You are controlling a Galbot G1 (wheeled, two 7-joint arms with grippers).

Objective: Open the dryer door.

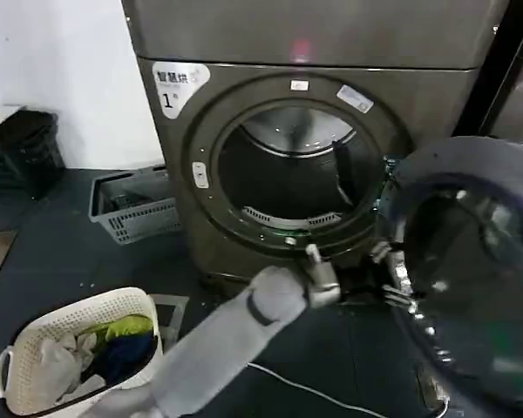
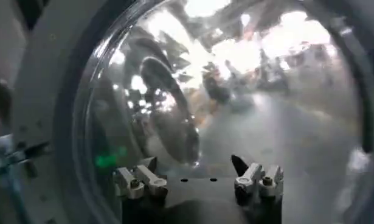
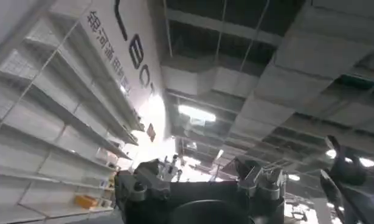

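The dryer [image 1: 436, 96] is a dark bronze-grey machine with a "1" sticker and a pink light. Its drum opening [image 1: 288, 165] is uncovered. The dryer door [image 1: 471, 261] stands swung out to the right, its grey-rimmed inner face and clear glass bowl toward me. My left arm reaches across the front, and my left gripper [image 1: 390, 277] is at the door's inner rim near the hinge side. In the left wrist view the left gripper [image 2: 193, 165] is open, fingers spread before the glass bowl [image 2: 235, 91], gripping nothing. My right gripper [image 3: 199, 176] is open and points at a ceiling.
A white laundry basket [image 1: 35, 348] with clothes stands on the floor at the front left. A grey crate [image 1: 131, 209] sits beside the dryer's left side. A second machine [image 1: 519, 96] adjoins on the right. A white cable [image 1: 314, 392] lies on the dark floor.
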